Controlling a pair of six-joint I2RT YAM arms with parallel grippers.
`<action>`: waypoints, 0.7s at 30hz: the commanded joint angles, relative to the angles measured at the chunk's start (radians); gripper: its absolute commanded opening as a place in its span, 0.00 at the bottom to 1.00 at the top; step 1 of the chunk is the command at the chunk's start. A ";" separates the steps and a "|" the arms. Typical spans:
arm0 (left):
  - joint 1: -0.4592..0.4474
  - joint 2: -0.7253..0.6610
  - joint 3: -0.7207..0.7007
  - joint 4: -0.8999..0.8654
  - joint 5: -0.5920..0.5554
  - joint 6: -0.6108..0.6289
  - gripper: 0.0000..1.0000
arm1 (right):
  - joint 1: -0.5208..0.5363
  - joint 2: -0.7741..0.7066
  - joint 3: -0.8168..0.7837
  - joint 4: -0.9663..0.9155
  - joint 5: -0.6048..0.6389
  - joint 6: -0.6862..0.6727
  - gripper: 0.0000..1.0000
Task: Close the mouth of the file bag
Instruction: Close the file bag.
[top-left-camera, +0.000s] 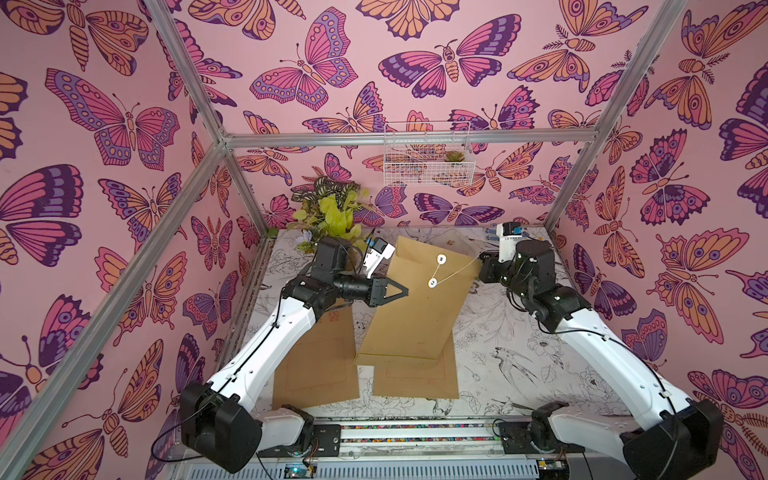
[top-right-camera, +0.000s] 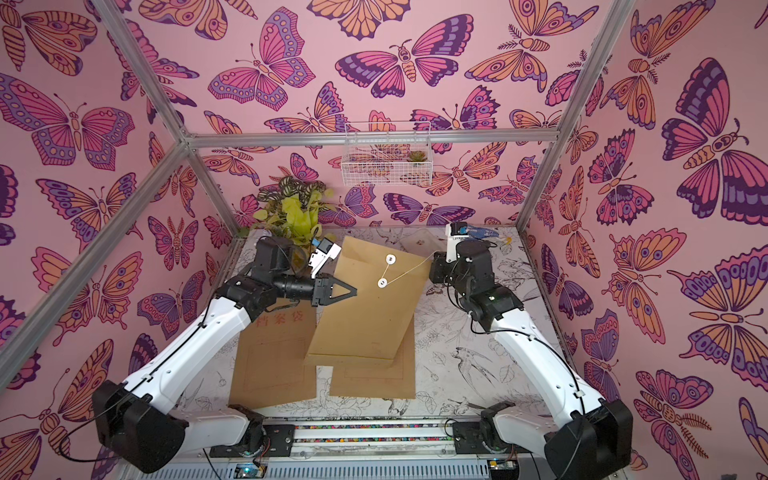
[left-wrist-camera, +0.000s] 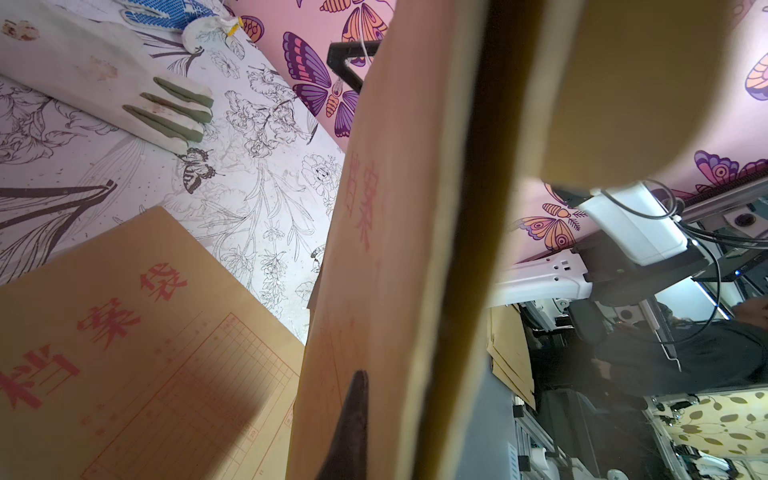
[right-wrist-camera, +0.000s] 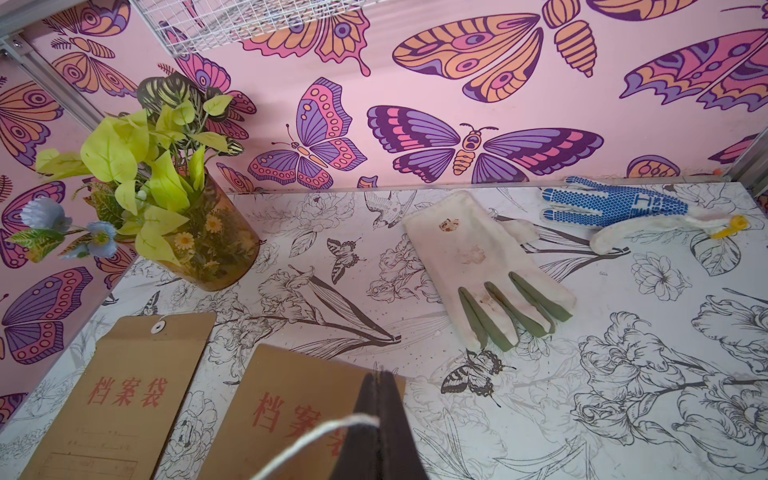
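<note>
Kraft-brown file bag (top-left-camera: 415, 316) is held up off the table (top-left-camera: 507, 345), mid-workspace in both top views. Its long axis runs near-to-far, and the far end leans toward the right arm. The mouth end with the flap points away from the robot base. The bottom edge sits low over the bags lying flat; can't tell if it touches them. The button side faces up at the top cameras and the red-printed side faces down.

Left gripper (top-left-camera: 404, 291): jaws clamped tight on the bag's left long edge, in the far half. One finger (left-wrist-camera: 353, 415) shows against the printed face.

Right gripper (right-wrist-camera: 380, 376): jaws pressed together, pinching the string (right-wrist-camera: 316, 436). In a top view the string links the upper button (top-left-camera: 441, 259) to the lower button (top-left-camera: 432, 283). From there it runs taut past the bag's right edge to that gripper.

Counts:
- File bags: 3. One is held. The left flat bag (top-left-camera: 316, 365) and right flat bag (top-left-camera: 415, 380) lie side by side with printed faces up and tops toward the back wall.
- Buttons on the held bag: 2, white, close together near the flap.
- String: 1.
- Gloves: 2, at the back of the table. One is a white glove (right-wrist-camera: 469, 257) with green fingertips, the other a blue-dotted glove (right-wrist-camera: 615, 203).
- Potted plant (right-wrist-camera: 158, 166): 1, back-left corner.
- Wire basket (top-left-camera: 428, 153): 1, on the back wall.
</note>
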 joint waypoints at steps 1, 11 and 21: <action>-0.004 -0.001 -0.028 0.038 0.048 -0.012 0.00 | -0.007 0.012 0.036 -0.006 -0.008 -0.006 0.00; -0.014 0.026 -0.057 0.007 0.034 0.036 0.00 | -0.007 0.021 0.108 -0.067 -0.015 -0.021 0.00; -0.039 0.047 -0.088 -0.001 0.022 0.070 0.00 | -0.007 0.090 0.160 -0.083 -0.044 -0.022 0.00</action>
